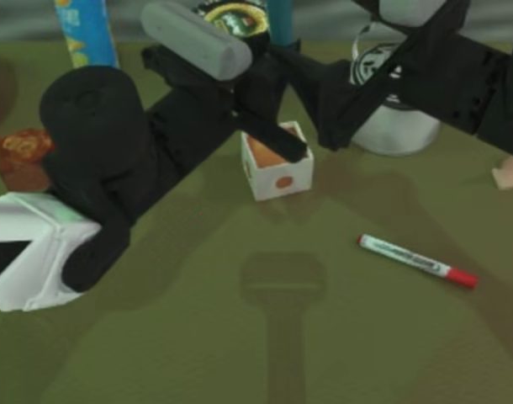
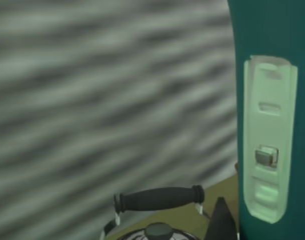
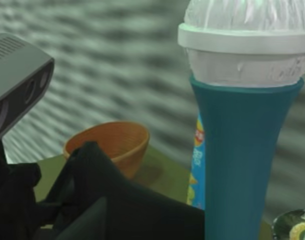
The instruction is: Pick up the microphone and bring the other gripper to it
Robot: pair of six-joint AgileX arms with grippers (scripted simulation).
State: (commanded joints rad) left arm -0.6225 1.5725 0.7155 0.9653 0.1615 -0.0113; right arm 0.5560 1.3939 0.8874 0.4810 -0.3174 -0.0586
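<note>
the left hand (image 1: 269, 80) grips the microphone (image 3: 245, 125) by its teal handle, upright, lifted well above the counter (image 1: 198, 337). the right hand (image 1: 324, 101) sits just beside it; how far apart its fingers stand i cannot tell. best to bring it in slowly, low on the handle, without knocking the microphone askew.

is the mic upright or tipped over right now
Upright. In the right wrist view the microphone stands vertical, pale head on top, teal handle running straight down. The top view shows just a sliver of it.
</note>
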